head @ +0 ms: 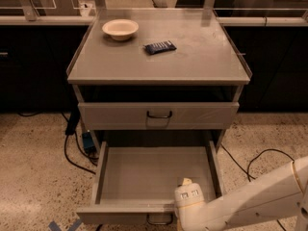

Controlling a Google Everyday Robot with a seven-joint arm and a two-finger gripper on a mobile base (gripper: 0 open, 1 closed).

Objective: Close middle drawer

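Note:
The middle drawer is pulled far out of the grey cabinet and its tray is empty. Its low front panel runs along the bottom of the camera view, with the small dark handle just below it. My gripper, at the end of the white arm that comes in from the lower right, sits at the front panel's right part, right beside the handle. The white wrist housing covers its fingers. The drawer above, with the taller front, is shut.
A cream bowl and a dark blue packet lie on the cabinet top. Black cables and a blue plug lie on the speckled floor at the left, another cable at the right. Dark counters stand behind.

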